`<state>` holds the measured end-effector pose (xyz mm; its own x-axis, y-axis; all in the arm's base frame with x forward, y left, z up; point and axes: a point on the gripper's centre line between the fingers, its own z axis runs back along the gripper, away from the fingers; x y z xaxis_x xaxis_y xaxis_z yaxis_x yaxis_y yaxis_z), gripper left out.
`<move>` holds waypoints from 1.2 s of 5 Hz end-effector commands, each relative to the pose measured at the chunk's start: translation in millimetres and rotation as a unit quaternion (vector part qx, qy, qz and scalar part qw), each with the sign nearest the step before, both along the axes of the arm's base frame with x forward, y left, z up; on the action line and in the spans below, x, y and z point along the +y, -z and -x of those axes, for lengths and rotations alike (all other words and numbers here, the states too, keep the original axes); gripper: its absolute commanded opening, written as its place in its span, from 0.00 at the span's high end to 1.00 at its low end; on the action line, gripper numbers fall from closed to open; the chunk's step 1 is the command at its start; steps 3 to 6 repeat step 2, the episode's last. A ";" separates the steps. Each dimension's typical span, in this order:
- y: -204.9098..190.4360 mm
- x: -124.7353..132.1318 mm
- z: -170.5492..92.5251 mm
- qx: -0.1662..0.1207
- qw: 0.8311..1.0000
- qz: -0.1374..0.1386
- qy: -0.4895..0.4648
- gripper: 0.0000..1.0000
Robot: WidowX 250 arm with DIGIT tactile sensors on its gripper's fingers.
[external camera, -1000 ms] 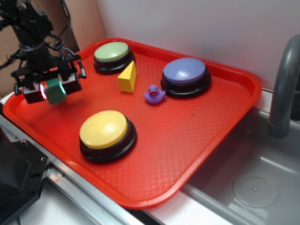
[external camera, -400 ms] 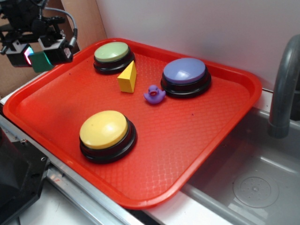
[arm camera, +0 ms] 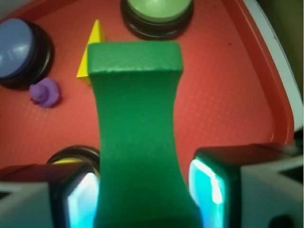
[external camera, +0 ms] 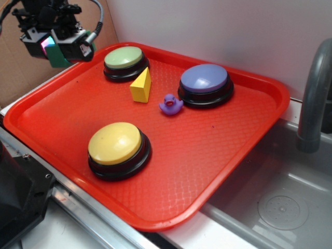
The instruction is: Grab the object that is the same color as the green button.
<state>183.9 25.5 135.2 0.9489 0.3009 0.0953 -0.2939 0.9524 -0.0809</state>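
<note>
Claw (external camera: 54,47): far left, raised above tray's far-left corner, pinching green block (external camera: 56,56) btwn both pads; block clear of tray surface. Wrist view: block (arm camera: 137,137) fills centre, waisted shape, pads (arm camera: 211,190) lit cyan either side.
Red tray (external camera: 218,155): on bench, beside grey sink at right.
Green button (external camera: 125,62): far side of tray, just right of claw.
Yellow wedge (external camera: 141,85): near green button, upright.
Purple duck (external camera: 170,105): beside purple-blue button (external camera: 205,84).
Yellow button (external camera: 118,149): near left.
</note>
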 end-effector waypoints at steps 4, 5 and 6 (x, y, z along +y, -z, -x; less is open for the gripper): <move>-7.0 -3.9 -5.7 -0.036 0.999 -0.010 0.027 1.00; -7.0 -3.9 -5.7 -0.036 0.999 -0.010 0.027 1.00; -7.0 -3.9 -5.7 -0.036 0.999 -0.010 0.027 1.00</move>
